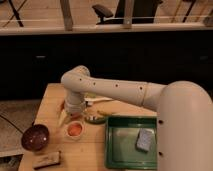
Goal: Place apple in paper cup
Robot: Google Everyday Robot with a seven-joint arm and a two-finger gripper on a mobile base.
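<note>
apple inside paper cup | end effector just above cup's left

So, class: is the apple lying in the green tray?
No, the apple sits inside the paper cup left of the green tray, with the gripper close beside it.

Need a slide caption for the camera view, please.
Apple sits inside the paper cup on the wooden table, gripper hanging close beside it, green tray alongside.

Apple in paper cup, claw just behind; bowl left, tray right
</note>
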